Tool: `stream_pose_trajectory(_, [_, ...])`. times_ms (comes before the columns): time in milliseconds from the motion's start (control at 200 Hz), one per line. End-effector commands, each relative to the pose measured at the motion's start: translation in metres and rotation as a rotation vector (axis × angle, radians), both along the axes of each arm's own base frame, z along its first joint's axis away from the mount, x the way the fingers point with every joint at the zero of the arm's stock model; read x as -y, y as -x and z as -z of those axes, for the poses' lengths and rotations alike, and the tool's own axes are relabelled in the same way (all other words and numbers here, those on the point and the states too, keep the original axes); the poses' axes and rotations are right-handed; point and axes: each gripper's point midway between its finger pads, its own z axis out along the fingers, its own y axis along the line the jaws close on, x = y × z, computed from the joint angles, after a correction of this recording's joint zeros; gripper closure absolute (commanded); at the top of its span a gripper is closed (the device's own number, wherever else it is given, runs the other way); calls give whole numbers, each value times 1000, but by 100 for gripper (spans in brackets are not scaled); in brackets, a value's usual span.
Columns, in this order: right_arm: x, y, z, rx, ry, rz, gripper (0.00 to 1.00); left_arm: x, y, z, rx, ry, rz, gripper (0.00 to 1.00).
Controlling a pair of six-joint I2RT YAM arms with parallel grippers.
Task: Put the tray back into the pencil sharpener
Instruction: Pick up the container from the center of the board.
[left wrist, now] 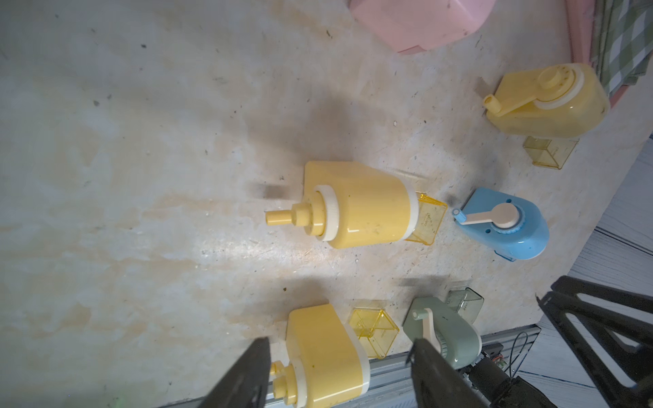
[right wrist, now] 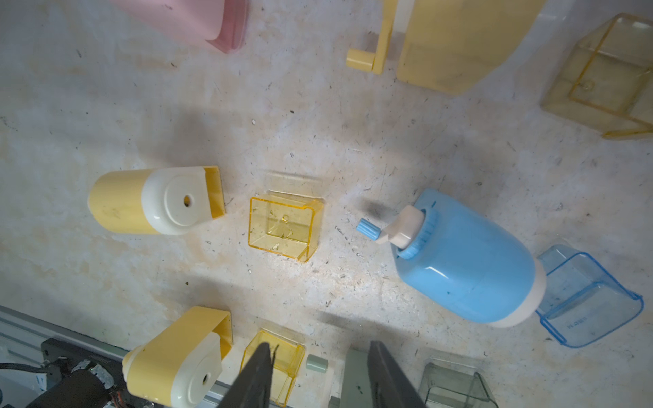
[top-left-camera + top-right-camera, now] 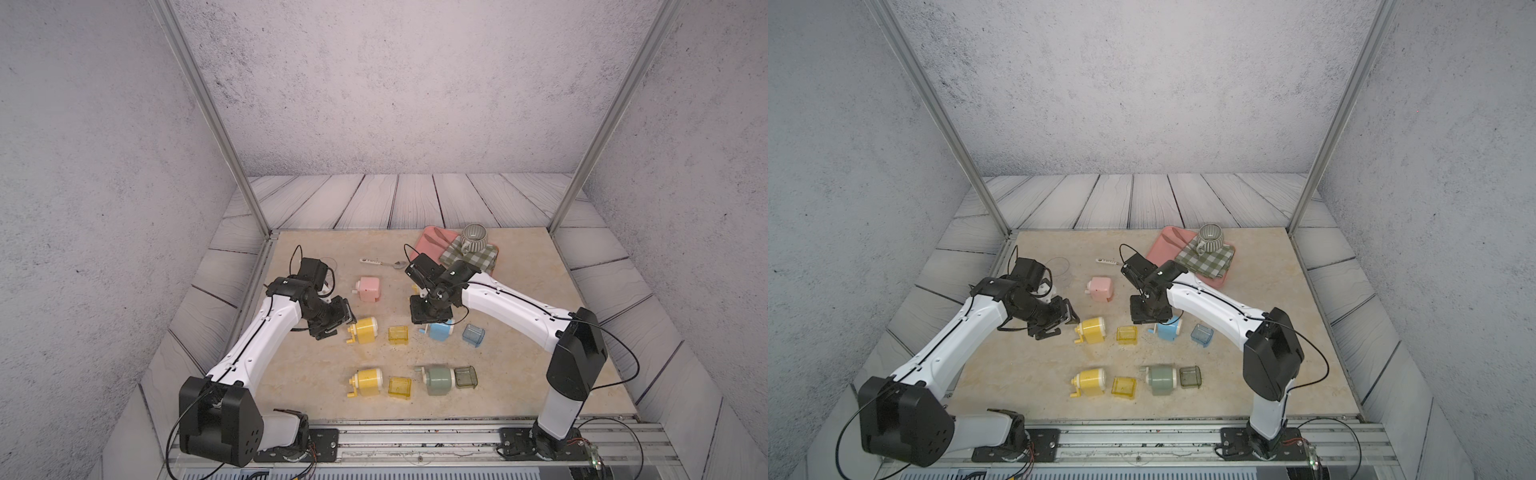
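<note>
So the worktop (image 3: 519,291) has a bunch of crank sharpeners lying on their sides, each but the pink one with its shavings tray pulled out next to it. The right wrist view looks almost straight down at the yellow tray (image 2: 284,229). It's sitting open side up between the yellow sharpener (image 2: 155,201) and the blue sharpener (image 2: 466,261), close to both but touching neither.

The left hand (image 1: 340,342) and the right hand (image 2: 320,344) both have their fingers spread with nothing in between, so neither has grabbed anything yet. In both top views the left hand sits just beside the yellow sharpener's crank end and the right hand hangs over the blue one.

My guess on handling: the tray is thin, clear hard plastic, so it's super light, stiff and pretty slick. It'll probably skid if nudged and could crack if squeezed hard. I'd pinch it across two opposite side walls, gently, leaving the end that goes in free. The sharpener looks light too, and its slot faces the tray, so it likely needs bracing from the crank side or it'll just slide away.
</note>
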Motion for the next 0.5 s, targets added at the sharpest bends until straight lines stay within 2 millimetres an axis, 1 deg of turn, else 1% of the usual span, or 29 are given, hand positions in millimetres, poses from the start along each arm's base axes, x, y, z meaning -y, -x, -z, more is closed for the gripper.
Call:
stream_pose_trajectory(0, [-1, 1, 13, 2, 43, -5, 55, 4, -5, -1, 20, 24, -27, 34])
stream_pose_trajectory(60, [-3, -1, 18, 3, 58, -3, 56, 4, -8, -1, 29, 22, -17, 34])
stream_pose_trajectory(225, [-11, -1, 47, -43, 105, -8, 58, 9, -14, -1, 28, 33, 15, 35])
stream_pose_trajectory(360, [-16, -2, 65, -72, 129, -6, 60, 11, -17, 3, 28, 40, 32, 35])
stream_pose_trajectory(490, [-23, -7, 71, -76, 132, -11, 61, 14, -16, 5, 17, 48, 52, 35])
